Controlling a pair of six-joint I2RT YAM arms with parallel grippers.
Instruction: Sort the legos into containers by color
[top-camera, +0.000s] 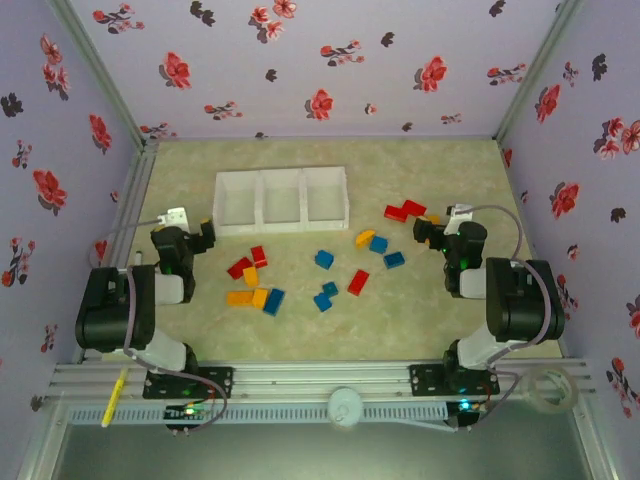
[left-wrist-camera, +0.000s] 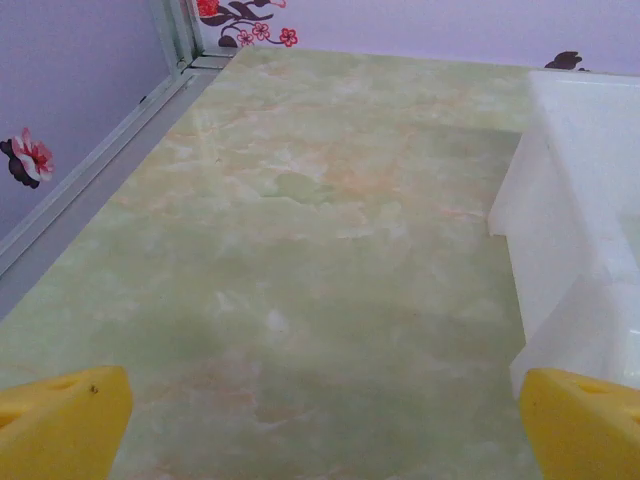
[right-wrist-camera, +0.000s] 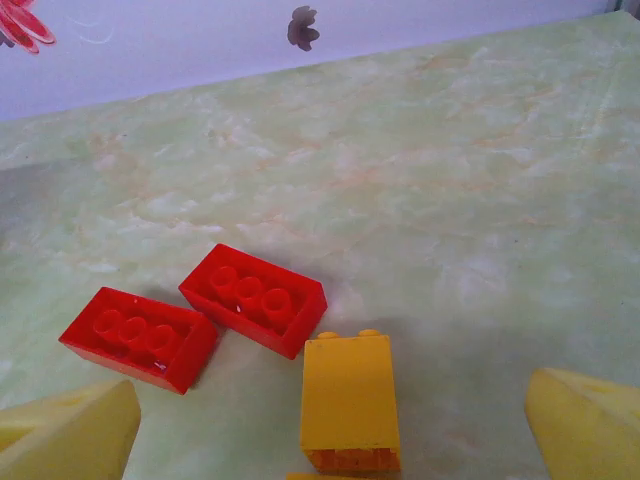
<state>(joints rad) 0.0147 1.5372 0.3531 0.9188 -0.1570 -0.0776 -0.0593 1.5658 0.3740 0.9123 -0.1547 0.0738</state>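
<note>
Yellow brick (right-wrist-camera: 350, 400) cut off at frame bottom, left tool (left-wrist-camera: 320, 425) spread wide, right tool (right-wrist-camera: 330, 430) spread wide

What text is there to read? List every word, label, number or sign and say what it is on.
There is no readable text in these views.
Red bricks and yellow brick: stud marks, if any, are too blurred to read.
White tray: plain, no label.
Wallpaper: flower print, no words.
</note>
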